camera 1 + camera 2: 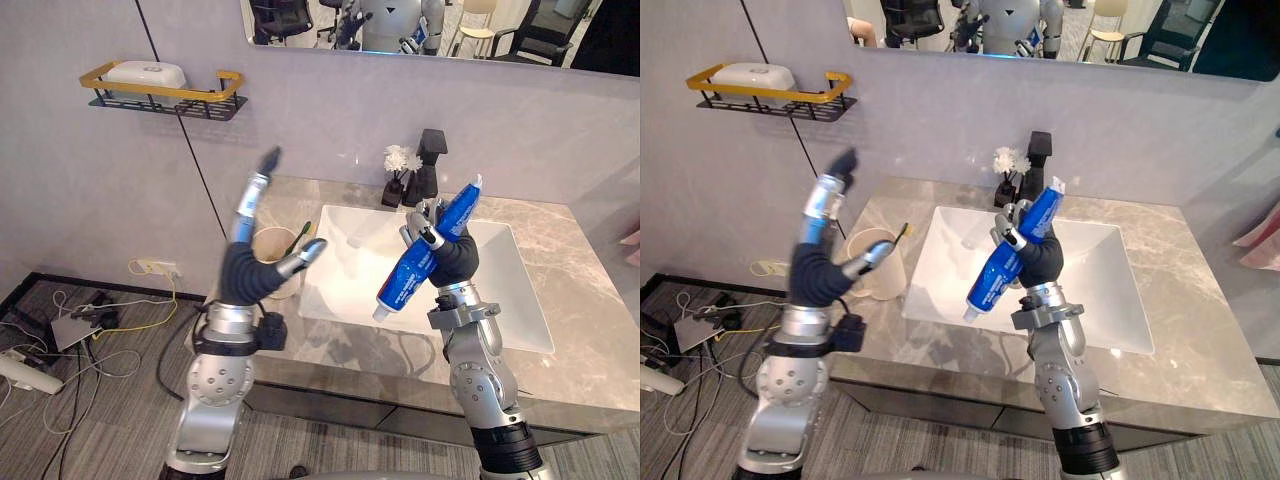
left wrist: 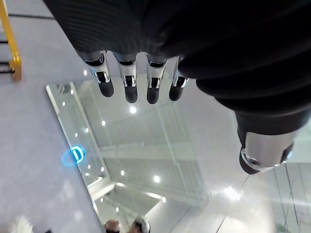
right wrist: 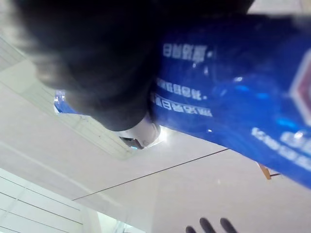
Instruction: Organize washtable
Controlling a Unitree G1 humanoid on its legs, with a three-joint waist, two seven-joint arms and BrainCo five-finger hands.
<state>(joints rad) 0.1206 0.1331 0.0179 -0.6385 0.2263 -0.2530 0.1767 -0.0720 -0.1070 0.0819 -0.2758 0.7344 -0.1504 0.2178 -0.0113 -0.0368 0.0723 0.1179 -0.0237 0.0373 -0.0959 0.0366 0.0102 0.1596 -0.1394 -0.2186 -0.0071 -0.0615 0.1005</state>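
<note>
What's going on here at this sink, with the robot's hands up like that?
A humanoid robot is partway through tidying a washtable. Its right hand has its fingers curled round a blue toothpaste tube, held up at a tilt over the white sink. Its left hand is raised with straight fingers and holds nothing. Close by it, a beige cup with a toothbrush in it stands on the counter beside the sink.
</note>
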